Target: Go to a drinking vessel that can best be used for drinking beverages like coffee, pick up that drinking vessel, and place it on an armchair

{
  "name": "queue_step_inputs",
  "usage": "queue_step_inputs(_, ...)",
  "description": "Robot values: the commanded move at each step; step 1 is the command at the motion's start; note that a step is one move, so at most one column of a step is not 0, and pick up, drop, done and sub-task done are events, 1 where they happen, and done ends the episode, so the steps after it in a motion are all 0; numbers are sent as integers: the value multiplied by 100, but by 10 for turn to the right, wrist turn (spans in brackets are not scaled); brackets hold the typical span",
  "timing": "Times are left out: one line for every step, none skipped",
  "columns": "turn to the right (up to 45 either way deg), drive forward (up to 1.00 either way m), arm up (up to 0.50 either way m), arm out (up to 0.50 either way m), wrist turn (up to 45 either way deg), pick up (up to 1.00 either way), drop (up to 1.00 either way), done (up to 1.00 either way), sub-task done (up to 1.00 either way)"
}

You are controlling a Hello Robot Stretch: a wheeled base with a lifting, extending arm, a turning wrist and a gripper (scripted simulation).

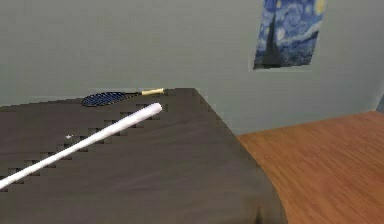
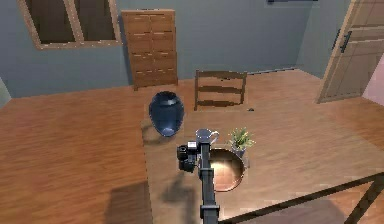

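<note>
The arm (image 2: pixel 206 190) reaches out over the desk (image 2: pixel 172 198), likely to bring the gripper (image 2: pixel 188 155) to the small pale cup-like vessel (image 2: pixel 207 134) standing between the blue vase (image 2: pixel 166 113) and the potted plant (image 2: pixel 240 140), though whether its fingers grasp anything cannot be told.

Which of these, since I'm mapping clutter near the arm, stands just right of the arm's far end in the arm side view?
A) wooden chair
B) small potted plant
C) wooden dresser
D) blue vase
B: the small potted plant stands just right of the far end of the arm; the blue vase is up-left of it, the wooden chair and wooden dresser farther back.
</note>
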Motion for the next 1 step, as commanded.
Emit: queue_step_inputs(0, 0, 10, 0, 0, 0, 0, 0, 0)
